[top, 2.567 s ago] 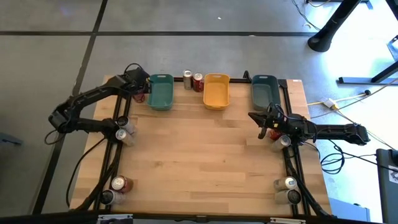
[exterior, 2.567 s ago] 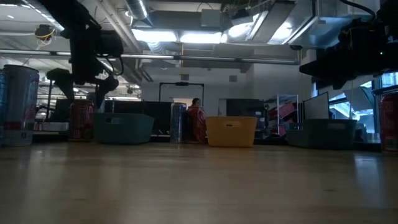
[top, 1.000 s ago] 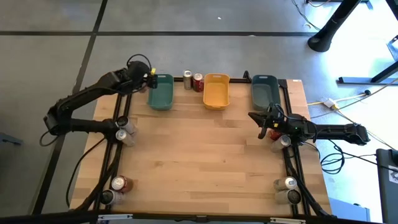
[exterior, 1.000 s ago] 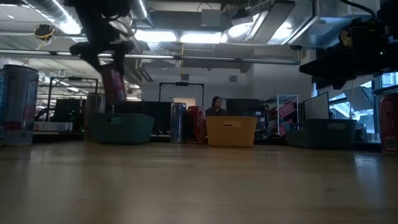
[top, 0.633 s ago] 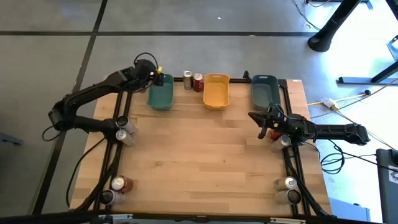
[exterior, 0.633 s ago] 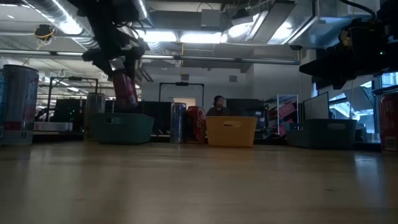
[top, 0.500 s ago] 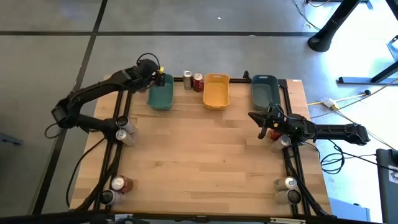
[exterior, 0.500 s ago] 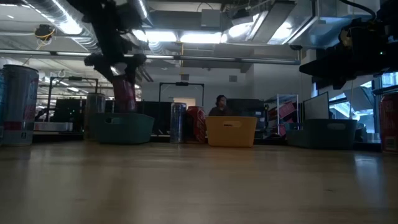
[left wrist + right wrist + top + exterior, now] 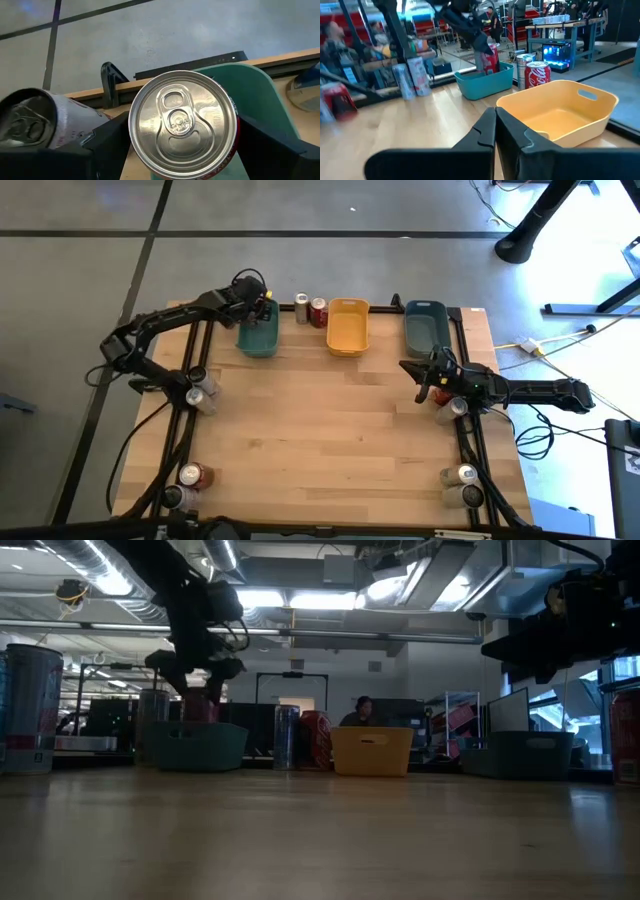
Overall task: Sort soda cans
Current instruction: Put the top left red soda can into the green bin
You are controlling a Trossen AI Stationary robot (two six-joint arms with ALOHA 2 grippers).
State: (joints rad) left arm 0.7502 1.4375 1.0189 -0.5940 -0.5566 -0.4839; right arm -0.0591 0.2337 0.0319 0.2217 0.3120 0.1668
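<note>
Wooden tabletop (image 9: 330,430): pale planks carrying three trays along the far edge and cans at its sides and corners.
Trays: teal tray (image 9: 258,330) near the far left corner, yellow tray (image 9: 347,326) at the middle of the far edge, grey-blue tray (image 9: 425,326) towards the far right corner.
Left gripper (image 9: 262,306): over the far end of the teal tray, fingers clamped on either side of a red can (image 9: 184,124), which is held upright with its lower part down inside the tray.
Right gripper (image 9: 423,381): waits by the right edge, fingers pressed together, holding nothing.
Cans between trays: a silver can (image 9: 301,308) and a red can (image 9: 318,311) stand touching between the teal and yellow trays; the right wrist view shows "Coca-Cola" script on the red one (image 9: 538,73).
Other cans: two by the left edge (image 9: 196,394), two at the near left corner (image 9: 190,475), two at the near right corner (image 9: 465,477), two just beside the right gripper (image 9: 458,406).
Writing: no other label can be read.
</note>
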